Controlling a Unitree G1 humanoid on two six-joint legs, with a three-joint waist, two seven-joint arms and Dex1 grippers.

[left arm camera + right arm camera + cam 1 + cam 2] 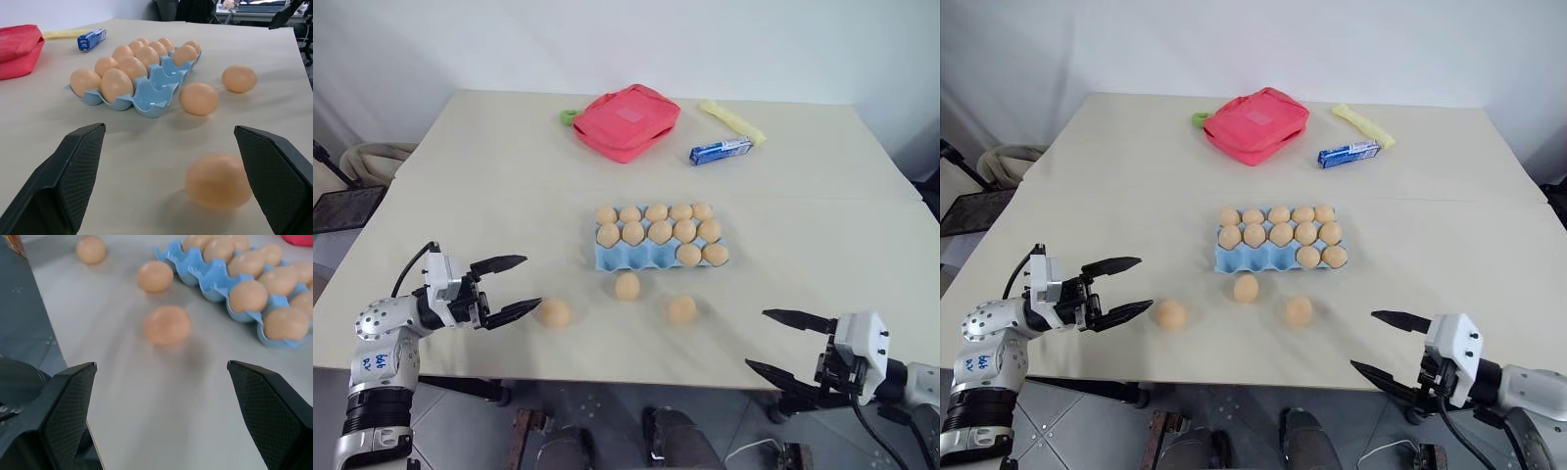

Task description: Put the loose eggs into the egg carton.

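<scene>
Three smooth tan-orange loose eggs (627, 286) lie on the beige table (460, 215) just before the light blue moulded egg carton (619, 258), whose near row has three free cups. The left gripper (512, 287), fingers spread wide and empty, is aimed at the leftmost egg (554, 312); that egg is best straddled centrally and closed on gently. The right gripper (785, 342) is likewise held apart, empty, at the table's near edge.

An egg carton (636, 258) sits mid-counter (460, 196), its back two rows full and two eggs in the front row's right end. Three loose eggs (627, 286) lie just before it, at six, seven and five o'clock. A pouch (626, 121) lies at twelve o'clock, far back, a small packet (721, 151) at one o'clock.
</scene>
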